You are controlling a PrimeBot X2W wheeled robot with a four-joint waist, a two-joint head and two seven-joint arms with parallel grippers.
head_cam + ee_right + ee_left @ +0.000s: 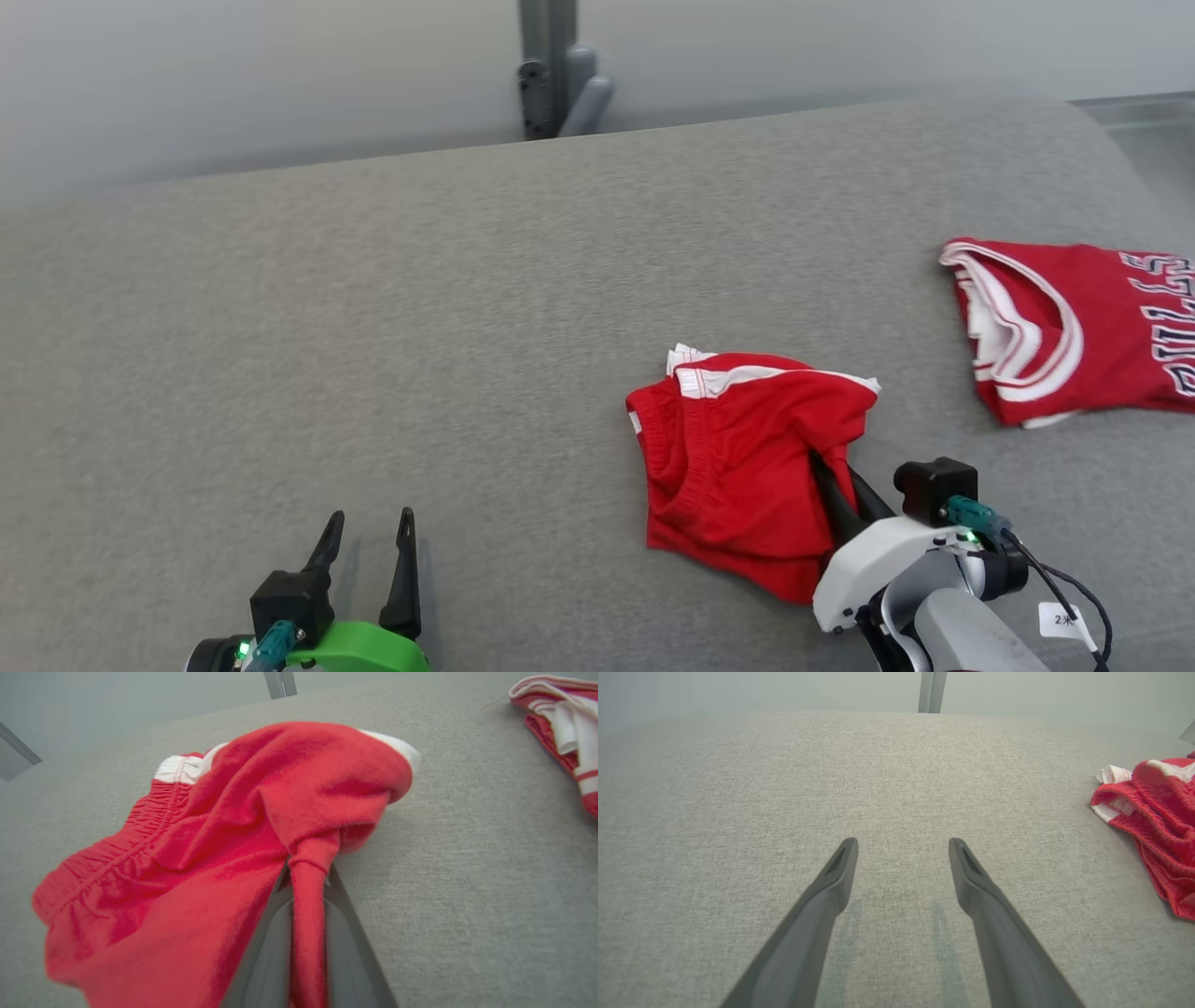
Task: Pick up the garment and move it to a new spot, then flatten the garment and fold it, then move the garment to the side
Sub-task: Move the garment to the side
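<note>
Right claw [831, 476], low in the head view, pinches a bunched fold at the near right edge of the crumpled red shorts [738, 457]. Left claw [372, 518] is spread wide, well left of the shorts. Right of and beyond the shorts, a red jersey [1074, 327] lies on the grey counter [373, 327].
</note>
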